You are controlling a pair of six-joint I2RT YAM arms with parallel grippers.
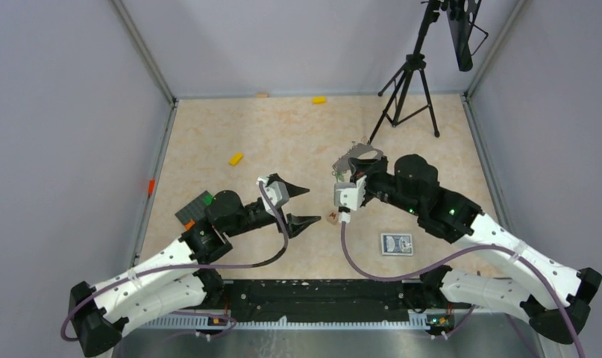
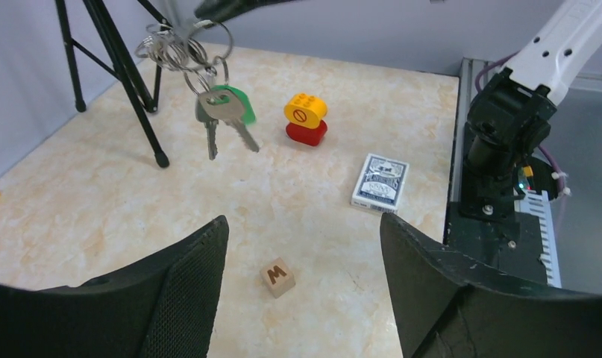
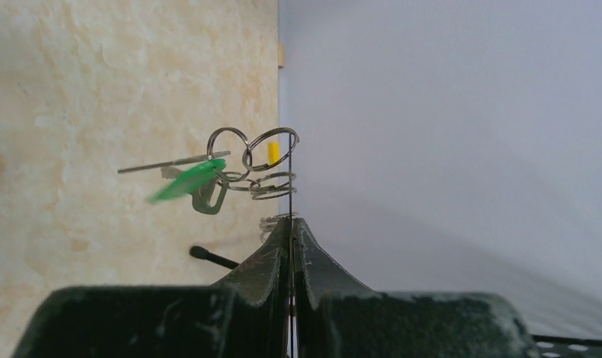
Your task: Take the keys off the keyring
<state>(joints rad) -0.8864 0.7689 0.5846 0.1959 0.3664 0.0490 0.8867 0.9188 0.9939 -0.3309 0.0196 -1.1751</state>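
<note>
The keys [image 2: 221, 106] dangle from the keyring [image 2: 171, 51], a bunch of wire loops, well above the bench [image 2: 96, 194]. Their heads sit up at the loops and the blades point down, long axes near upright, one blade slanting a little. The right pincer [image 3: 291, 224] is clamped together on one loop, likely so the keys hang free. The left pincer [image 2: 303, 224], fingers apart and holding nothing, faces them from lower down, probably to pull one off.

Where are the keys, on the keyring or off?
On: the keys hang from the keyring, pinched in the shut right gripper.
</note>
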